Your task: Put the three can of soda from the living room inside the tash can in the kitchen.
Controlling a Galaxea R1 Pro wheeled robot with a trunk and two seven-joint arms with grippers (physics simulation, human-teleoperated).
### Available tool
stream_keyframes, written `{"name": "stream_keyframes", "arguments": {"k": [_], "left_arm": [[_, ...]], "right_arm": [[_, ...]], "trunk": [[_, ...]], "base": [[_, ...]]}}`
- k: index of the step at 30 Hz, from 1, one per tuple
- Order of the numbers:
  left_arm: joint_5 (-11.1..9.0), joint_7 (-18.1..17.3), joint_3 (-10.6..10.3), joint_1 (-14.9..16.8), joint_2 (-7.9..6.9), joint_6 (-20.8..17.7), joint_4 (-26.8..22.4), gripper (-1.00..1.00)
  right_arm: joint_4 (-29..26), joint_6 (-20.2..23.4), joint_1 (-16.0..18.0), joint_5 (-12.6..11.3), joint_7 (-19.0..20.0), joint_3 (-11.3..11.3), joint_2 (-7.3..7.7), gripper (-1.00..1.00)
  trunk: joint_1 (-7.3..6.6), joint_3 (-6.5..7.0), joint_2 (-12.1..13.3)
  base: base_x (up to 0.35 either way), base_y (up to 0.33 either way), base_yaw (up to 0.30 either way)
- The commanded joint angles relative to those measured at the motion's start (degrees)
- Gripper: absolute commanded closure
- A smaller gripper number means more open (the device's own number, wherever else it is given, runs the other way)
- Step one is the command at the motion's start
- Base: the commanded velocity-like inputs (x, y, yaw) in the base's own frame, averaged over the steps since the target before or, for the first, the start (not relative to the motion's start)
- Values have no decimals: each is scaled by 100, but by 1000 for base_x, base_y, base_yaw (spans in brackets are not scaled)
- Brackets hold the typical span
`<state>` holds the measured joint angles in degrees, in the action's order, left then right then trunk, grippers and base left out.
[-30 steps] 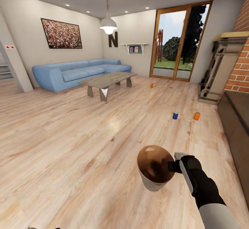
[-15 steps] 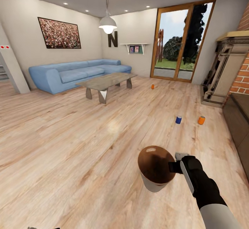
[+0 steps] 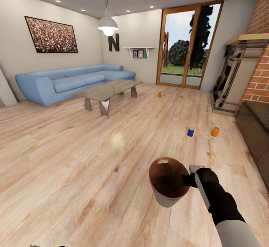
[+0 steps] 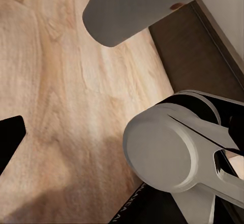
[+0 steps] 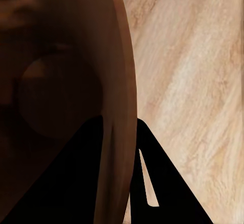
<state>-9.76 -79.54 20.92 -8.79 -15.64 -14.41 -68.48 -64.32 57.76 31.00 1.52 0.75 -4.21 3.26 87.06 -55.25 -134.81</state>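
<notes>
Ahead, open plank floor surrounds three cans.

Glossy plank wood floor; the tash can is matt pale outside, brown within; smooth blue sofa; rough red brick fireplace.

Pale tash can held upright, blue soda can and two orange cans upright on floor
</notes>
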Motion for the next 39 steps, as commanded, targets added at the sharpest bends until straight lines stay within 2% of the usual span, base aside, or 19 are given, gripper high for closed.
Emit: {"name": "stream_keyframes", "arguments": {"k": [1, 27, 39], "left_arm": [[0, 0, 0, 0, 0, 0, 1, -100], [0, -8, 0, 0, 0, 0, 18, -100], [0, -9, 0, 0, 0, 0, 36, -100]], "right_arm": [[-2, -1, 2, -91, 22, -1, -1, 100], [-2, -1, 2, -91, 22, 0, -2, 100], [-2, -1, 2, -91, 22, 1, -6, 100]], "trunk": [[0, 4, 0], [0, 80, 0], [0, 100, 0]], "base": [[298, 191, -254], [293, 198, -258], [287, 204, -96]]}}
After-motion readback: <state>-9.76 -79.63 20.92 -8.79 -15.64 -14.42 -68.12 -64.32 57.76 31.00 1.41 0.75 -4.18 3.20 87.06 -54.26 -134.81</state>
